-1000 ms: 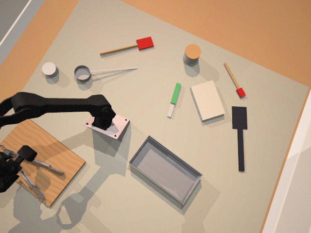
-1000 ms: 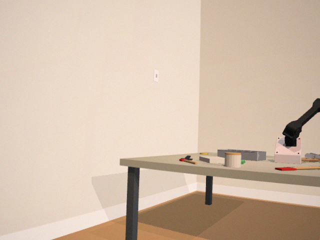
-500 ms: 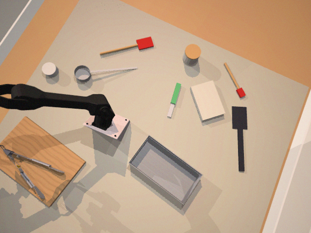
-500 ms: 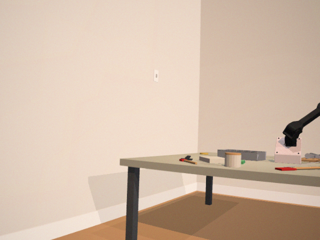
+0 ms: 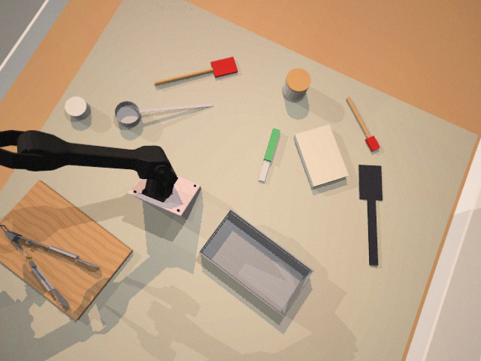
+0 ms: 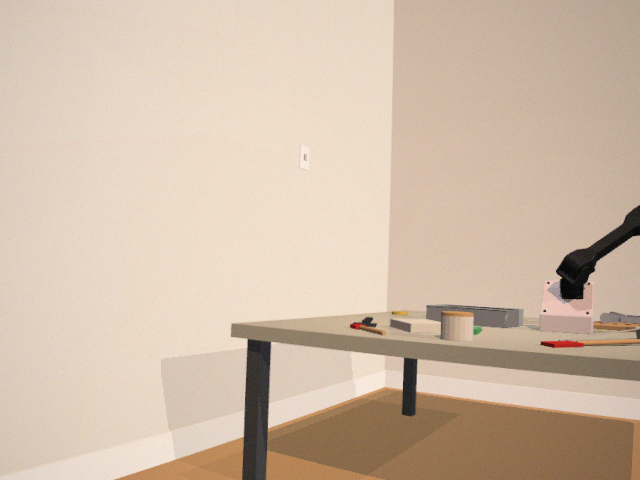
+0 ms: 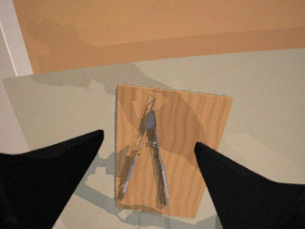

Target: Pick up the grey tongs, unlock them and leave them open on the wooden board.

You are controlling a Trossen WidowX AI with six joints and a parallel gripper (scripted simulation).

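Top view, tongs: the grey metal tongs point(image 5: 50, 248) point(image 7: 153, 143) lie spread in a V on the rectangular wooden board with wavy grain point(image 5: 89, 229) point(image 6: 615, 326) point(image 7: 191, 119).
Top view, tin: the grey rectangular roasting tin point(image 5: 252, 268) point(image 6: 473, 316) stands apart from the board, with nothing lying across it.
Top view, arm: the black jointed arm point(image 5: 101, 155) point(image 6: 610, 249) rises from a pale pink block-shaped base point(image 5: 189, 189) point(image 6: 566, 324) between board and tin and reaches past the picture's edge.
Top view, neighbours: a green-and-white stick-like tool point(image 5: 271, 145) lies beside a cream rectangular block point(image 5: 322, 156) point(image 6: 413, 324).
Exterior view, near edge: an orange-topped pale cylinder point(image 6: 456, 327) point(image 5: 297, 83) stands upright on the greenish-grey table point(image 6: 330, 338) point(image 5: 233, 174) point(image 7: 71, 105).
Exterior view, gripper: out of the picture.
Wrist view, gripper: the black two-fingered gripper point(image 7: 151, 140) has its fingers wide apart and grips nothing.
Wrist view, tongs: they show between the fingertips, hinge end toward the picture's top, both arms parted.
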